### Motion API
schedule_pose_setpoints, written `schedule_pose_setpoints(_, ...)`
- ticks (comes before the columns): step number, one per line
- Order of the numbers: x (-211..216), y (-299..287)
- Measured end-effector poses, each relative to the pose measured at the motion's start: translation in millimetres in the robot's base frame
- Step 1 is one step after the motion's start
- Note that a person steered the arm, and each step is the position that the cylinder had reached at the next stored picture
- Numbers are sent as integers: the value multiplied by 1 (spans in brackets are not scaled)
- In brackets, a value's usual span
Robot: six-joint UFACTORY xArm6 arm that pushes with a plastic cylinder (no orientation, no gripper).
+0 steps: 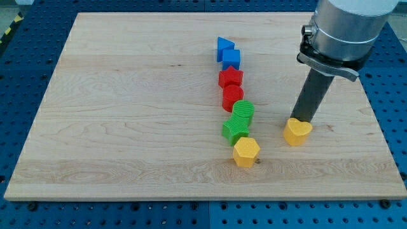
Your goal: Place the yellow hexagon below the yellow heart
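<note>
A pale wooden tabletop [127,114] lies on a blue perforated bench, with no label, brand or writing legible anywhere on it. Nearest the view's bottom sits the yellow hexagon [246,152], free on its lower and right sides but touching or very nearly touching the green block [236,130] just above it. It looks like a small, rigid, light plastic piece with flat faces, so I judge it will slide readily on the smooth wood and may spin if pushed off-centre; there is no gripper to open or close on it, so the place to engage it is square on a flat side, probably its left face to send it toward the view's right. A little farther up and to the right lies the yellow heart [297,131], with my tip [301,120] at its upper edge, apparently touching it, well apart from the hexagon. Above the green block a second green block [243,112] follows, then a red block [233,97], a red star-like block [231,78], a blue block [231,58] and a blue triangle [224,46] at the far end.
</note>
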State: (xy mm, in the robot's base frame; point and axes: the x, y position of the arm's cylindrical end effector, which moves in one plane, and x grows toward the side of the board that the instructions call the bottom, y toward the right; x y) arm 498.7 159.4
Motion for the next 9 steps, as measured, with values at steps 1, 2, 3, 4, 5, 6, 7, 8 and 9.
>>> schedule_pose_setpoints(1,0,-26)
schedule_pose_setpoints(2,2,-58)
schedule_pose_setpoints(3,15,-75)
schedule_pose_setpoints(4,21,-109)
schedule_pose_setpoints(5,21,-154)
schedule_pose_setpoints(6,47,-161)
schedule_pose_setpoints(7,70,-158)
schedule_pose_setpoints(8,69,-146)
schedule_pose_setpoints(9,69,-129)
